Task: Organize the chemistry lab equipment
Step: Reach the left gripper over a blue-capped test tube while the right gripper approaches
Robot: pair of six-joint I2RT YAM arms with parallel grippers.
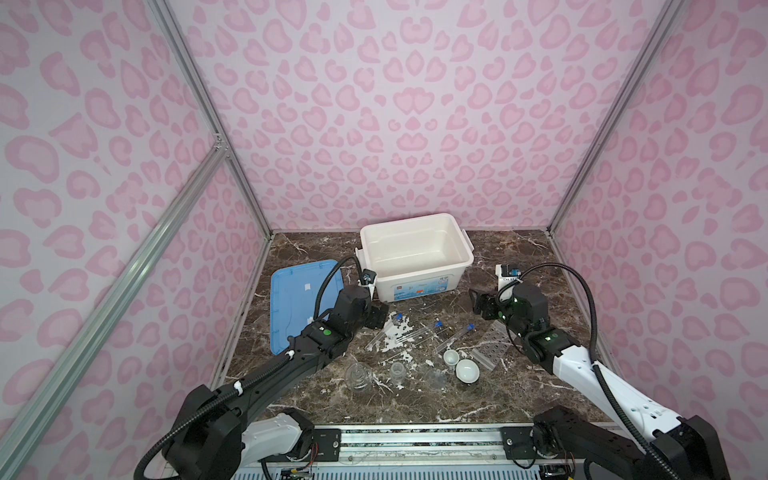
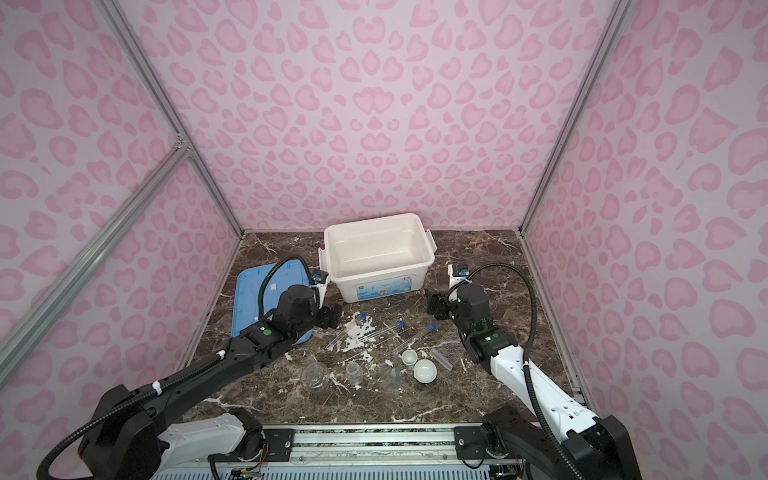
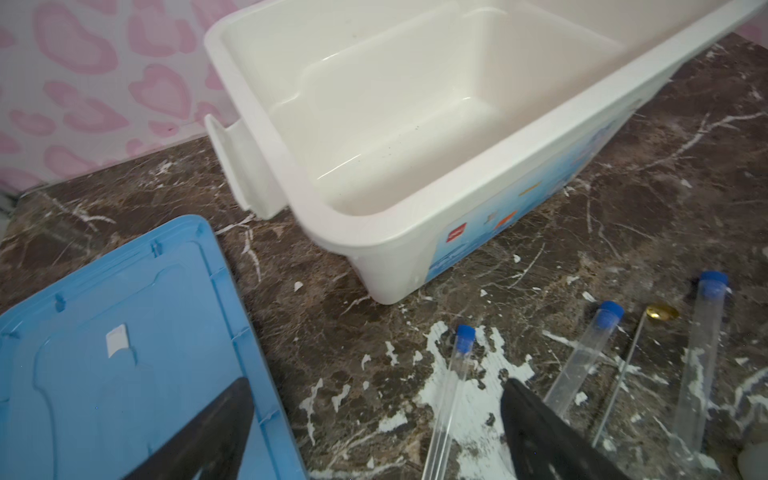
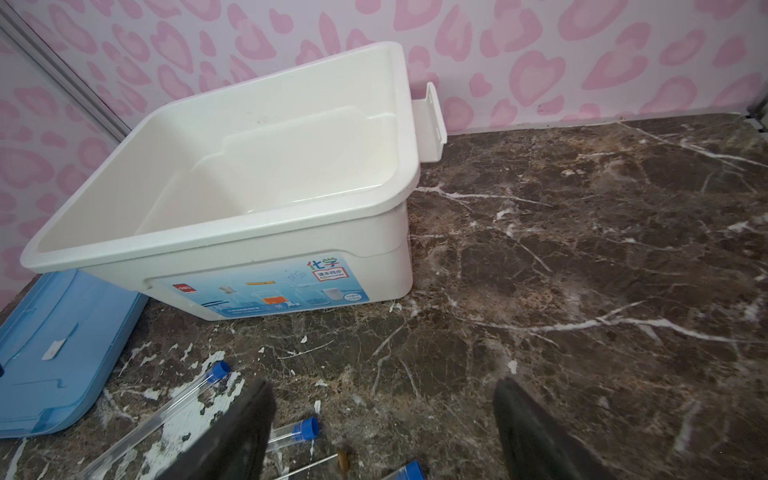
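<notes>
In both top views the left gripper [image 1: 380, 316] hung well above the marble table [image 1: 528, 245]. Its jaws were spread wide and held nothing. It sat between the blue lid [image 1: 291, 299] on the left and three blue-capped test tubes [image 1: 419, 332] lying flat in the middle. The right gripper [image 1: 478, 304] was likewise released and empty, to the right of the tubes and near the white storage box [image 1: 386, 286], which stood open at the far centre. Nearer the robot stood a row of clear flasks [image 1: 359, 376]. Two white dishes [image 1: 467, 370] touched each other to their right, and the clear tube rack [image 1: 492, 353] lay just beside the dishes, partly under the right arm.

In the left wrist view the dark fingers [image 3: 224, 424] stood far apart. A thin test tube [image 3: 455, 374] lay on the table beneath the gap, ungripped. Two wider tubes and a small gold spoon [image 3: 661, 312] lay past one finger, with the box and lid beyond.

In the right wrist view the fingers [image 4: 249, 428] were spread over bare marble. Blue tube caps showed close to one finger, with the box and lid farther off.
</notes>
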